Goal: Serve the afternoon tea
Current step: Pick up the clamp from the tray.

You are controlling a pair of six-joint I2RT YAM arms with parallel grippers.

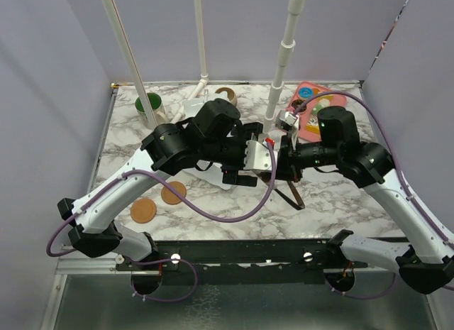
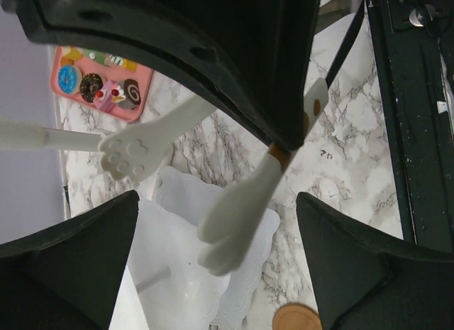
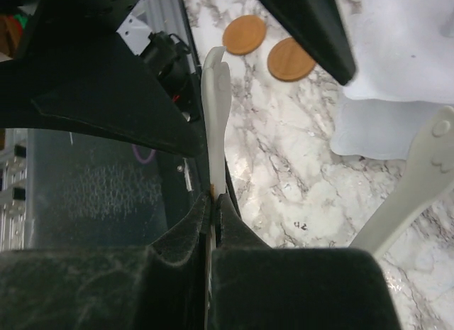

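Right hand (image 3: 214,206) pinching white tongs (image 2: 241,202), left hand (image 2: 216,223) spread above tiered plates (image 2: 177,273), pink tray (image 2: 143,81) beyond, coasters (image 3: 245,34) nearby.

You're working over a grey-veined white marble-look tabletop (image 1: 333,202), smooth with a faint sheen. The white wavy-edged square plates (image 2: 177,273) look like glossy moulded plastic. The white-tipped tongs (image 2: 237,220) end in smooth matt plastic paws. The round tan coasters (image 1: 143,210) look like matt wood or cork, and the flat pink rectangular tray (image 2: 145,80) like smooth plastic.
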